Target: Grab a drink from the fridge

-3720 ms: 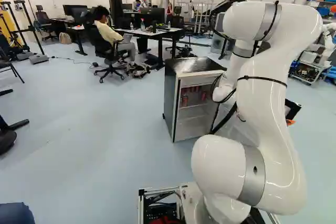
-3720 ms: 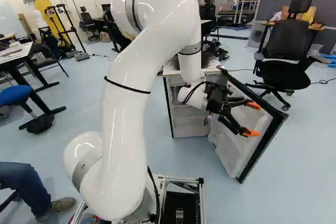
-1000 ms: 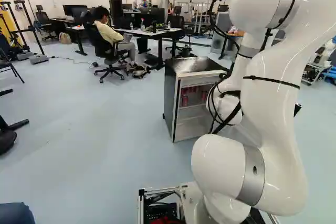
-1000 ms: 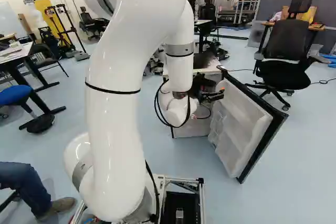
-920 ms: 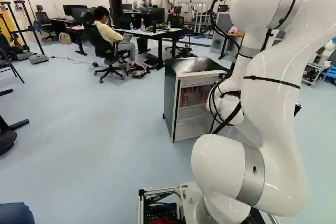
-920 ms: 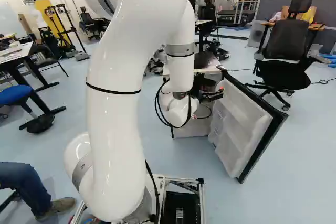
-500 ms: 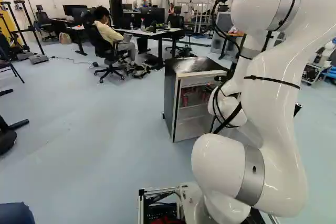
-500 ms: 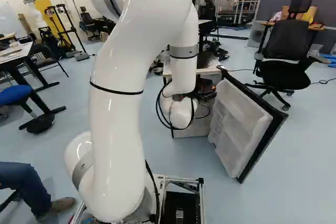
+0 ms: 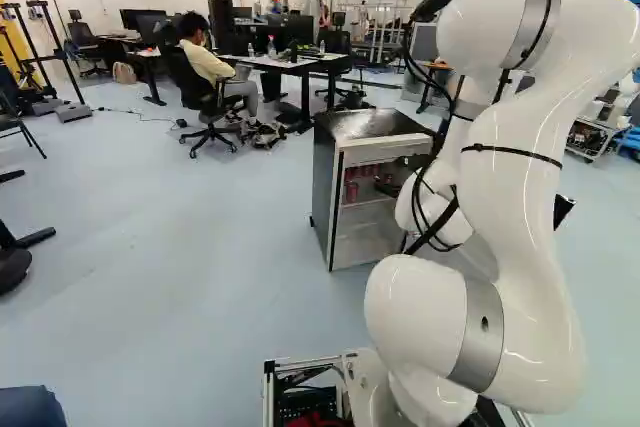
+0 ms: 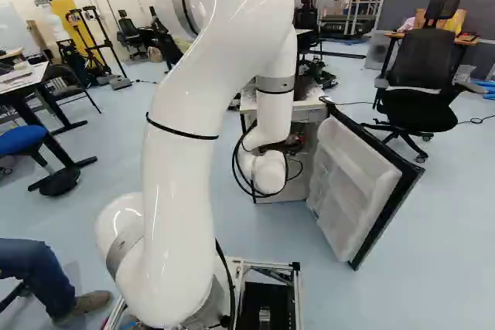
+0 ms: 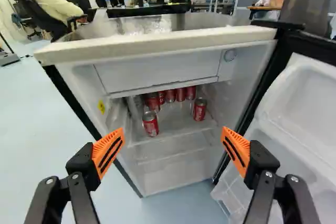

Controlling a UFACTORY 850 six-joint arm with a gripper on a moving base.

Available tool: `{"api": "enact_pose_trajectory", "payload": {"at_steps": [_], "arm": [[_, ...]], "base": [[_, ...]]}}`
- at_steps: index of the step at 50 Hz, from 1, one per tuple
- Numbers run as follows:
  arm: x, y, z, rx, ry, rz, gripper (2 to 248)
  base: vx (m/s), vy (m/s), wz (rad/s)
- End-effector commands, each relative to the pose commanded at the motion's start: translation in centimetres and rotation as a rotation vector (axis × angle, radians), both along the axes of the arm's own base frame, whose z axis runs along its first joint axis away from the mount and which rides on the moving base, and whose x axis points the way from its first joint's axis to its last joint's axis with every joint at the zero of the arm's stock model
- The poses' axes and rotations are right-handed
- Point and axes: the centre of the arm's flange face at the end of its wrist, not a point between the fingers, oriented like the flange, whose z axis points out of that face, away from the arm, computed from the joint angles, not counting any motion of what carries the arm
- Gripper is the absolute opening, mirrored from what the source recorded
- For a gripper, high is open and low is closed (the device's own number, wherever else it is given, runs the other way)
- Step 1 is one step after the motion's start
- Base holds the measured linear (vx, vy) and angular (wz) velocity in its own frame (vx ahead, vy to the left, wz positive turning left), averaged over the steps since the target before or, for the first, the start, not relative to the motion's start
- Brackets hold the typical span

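My gripper (image 9: 398, 181) is in front of the fridge's (image 9: 325, 182) open compartment in the left base view, partly hidden by my wrist. In the wrist view the gripper (image 11: 173, 134) faces the compartment, its orange pads wide apart with nothing between them. Beyond the fingers, red cans stand on the upper shelf: one can (image 11: 150, 124) near the front edge on the side away from the door, another can (image 11: 200, 109) nearer the door side, and several cans (image 11: 170, 95) in a row behind.
The fridge door (image 10: 360, 183) stands swung wide, to the right of my wrist in the right base view. A white rim (image 11: 157, 44) edges the fridge top above the shelf. An office chair (image 10: 421, 98) stands beyond the door.
My arm has swung the gripper from over the open door round to the front of the compartment, lately shifting lower. The base, the fridge and its door have stayed put.
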Motion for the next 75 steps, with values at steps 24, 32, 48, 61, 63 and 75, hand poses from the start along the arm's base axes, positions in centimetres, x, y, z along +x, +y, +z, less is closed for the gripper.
{"api": "enact_pose_trajectory", "payload": {"at_steps": [24,32,48,61,63,75], "arm": [[0.6,-0.1,-3.5,0.027,0.097,0.029,247],[1.3,-0.2,-4.6,0.031,0.104,0.035,247],[2.7,-0.5,-6.8,0.037,0.115,0.047,247],[3.9,-0.7,-8.7,0.041,0.121,0.056,247],[4.1,-0.7,-8.9,0.041,0.122,0.057,247],[5.2,-0.9,-10.7,0.043,0.123,0.066,247]], "base": [[0.0,0.0,0.0],[0.0,0.0,0.0],[0.0,0.0,0.0],[0.0,0.0,0.0],[0.0,0.0,0.0],[0.0,0.0,0.0]]}}
